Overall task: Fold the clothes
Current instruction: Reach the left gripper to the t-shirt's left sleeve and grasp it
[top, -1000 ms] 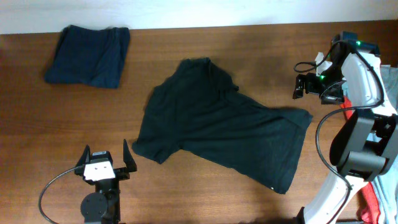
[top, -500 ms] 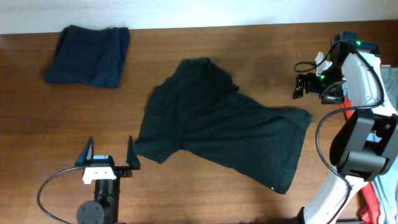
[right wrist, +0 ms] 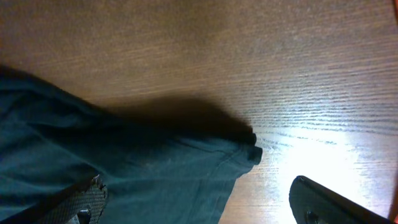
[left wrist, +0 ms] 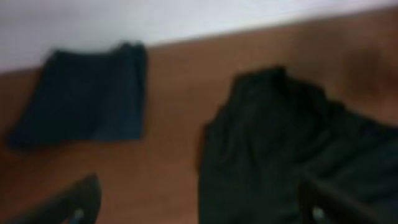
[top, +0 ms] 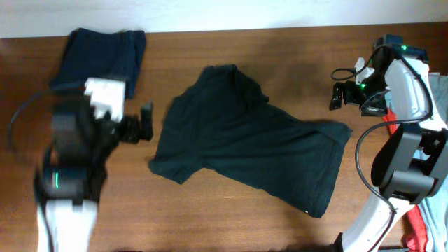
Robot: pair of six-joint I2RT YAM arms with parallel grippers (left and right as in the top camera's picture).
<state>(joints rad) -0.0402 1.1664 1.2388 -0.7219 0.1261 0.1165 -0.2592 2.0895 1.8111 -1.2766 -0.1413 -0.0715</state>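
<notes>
So far only the navy garment (top: pixel 101 59) lies folded at the far left corner of the counter (top: pixel 294 49), while the black T-shirt (top: pixel 245 140) sprawls unfolded mid-counter between the left gripper (top: pixel 145 123) and right gripper (top: pixel 337 96), both with jaws wide and empty.

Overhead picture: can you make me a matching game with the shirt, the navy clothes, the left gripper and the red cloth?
Things:
1. shirt
2. navy clothes
3. left gripper
4. red cloth

Where or how:
A. top-left corner
B. bottom-right corner
C. spread out in the middle
D. open, just left of the shirt

Pairs: 1-C, 2-A, 3-D, 4-B
</notes>
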